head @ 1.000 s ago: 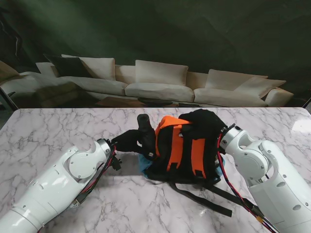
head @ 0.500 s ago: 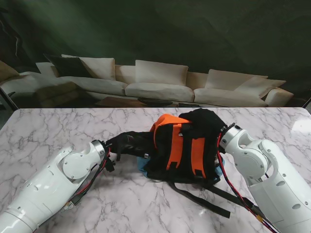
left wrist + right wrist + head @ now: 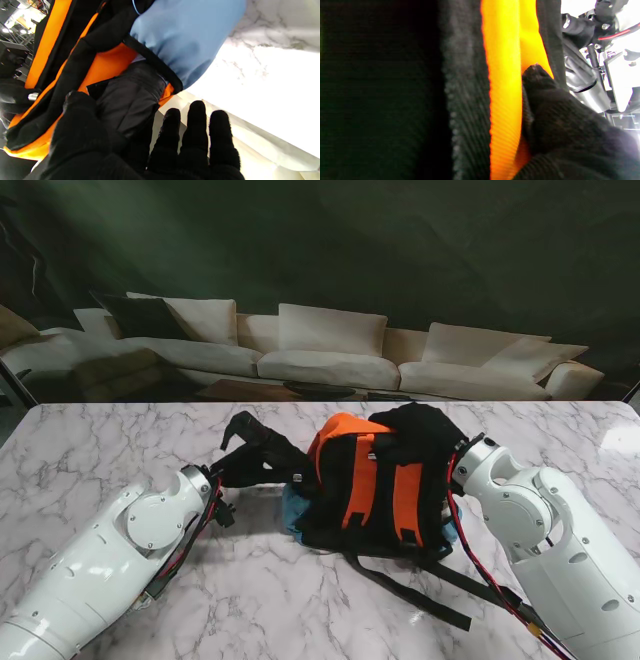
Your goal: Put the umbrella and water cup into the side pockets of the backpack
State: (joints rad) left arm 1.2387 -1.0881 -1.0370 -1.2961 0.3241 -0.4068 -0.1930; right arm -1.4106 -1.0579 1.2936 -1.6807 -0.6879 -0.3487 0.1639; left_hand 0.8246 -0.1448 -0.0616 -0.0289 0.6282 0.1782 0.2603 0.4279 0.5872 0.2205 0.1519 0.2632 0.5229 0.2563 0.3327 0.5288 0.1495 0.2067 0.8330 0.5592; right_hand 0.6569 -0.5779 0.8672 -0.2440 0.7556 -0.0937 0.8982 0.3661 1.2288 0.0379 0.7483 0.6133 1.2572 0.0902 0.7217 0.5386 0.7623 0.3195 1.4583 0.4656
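The orange and black backpack (image 3: 375, 490) lies mid-table. Its blue side pocket (image 3: 292, 505) faces my left hand (image 3: 255, 455), which hovers just off it, open with fingers spread and holding nothing. In the left wrist view the dark folded umbrella (image 3: 130, 100) sticks out of the blue pocket (image 3: 185, 37) past its black rim, with my fingertips (image 3: 197, 120) close to it but apart. My right hand (image 3: 425, 430) is shut on the backpack's top; its thumb (image 3: 557, 120) presses the orange fabric (image 3: 503, 100). No water cup shows in any view.
Black straps (image 3: 420, 590) trail from the backpack toward me on the marble table (image 3: 120, 440). A sliver of blue (image 3: 455, 530) shows at the backpack's right side by my right arm. A white sofa (image 3: 320, 355) stands beyond the table's far edge.
My left hand held the umbrella upright, pushed it into the blue side pocket, then let go and drew back with fingers spread. The right hand has stayed on the backpack.
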